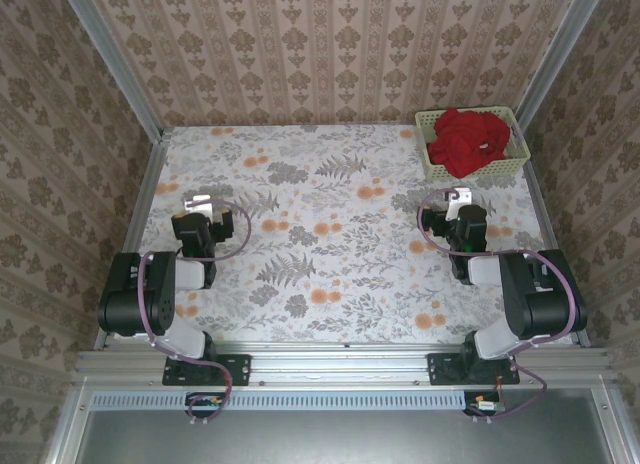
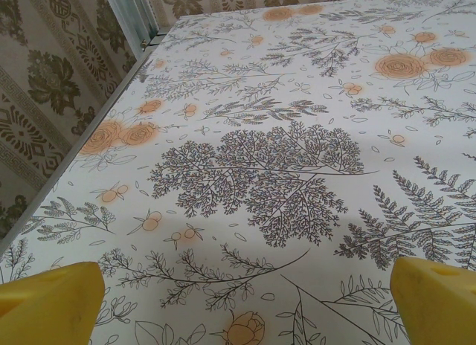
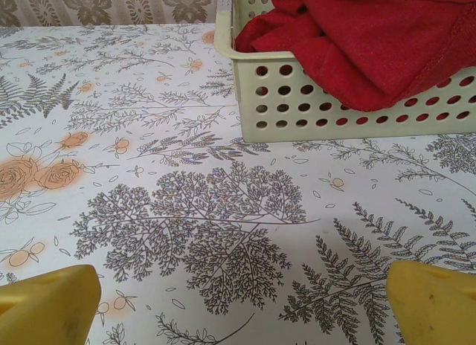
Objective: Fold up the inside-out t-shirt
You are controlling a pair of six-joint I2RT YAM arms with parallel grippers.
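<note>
My left gripper (image 1: pixel 200 202) sits low over the flowered table (image 1: pixel 330 184) on its left side, jaws spread wide and holding nothing, only tablecloth between the yellow fingertips (image 2: pixel 52 300). My right gripper (image 1: pixel 458 197) is just as wide apart and empty, pointing at the pale green basket (image 3: pixel 335 107) in the far right corner. The red t-shirt (image 3: pixel 372 40) lies bunched inside that basket, one fold spilling over the near rim. It is too crumpled for me to make out a sleeve or tag.
</note>
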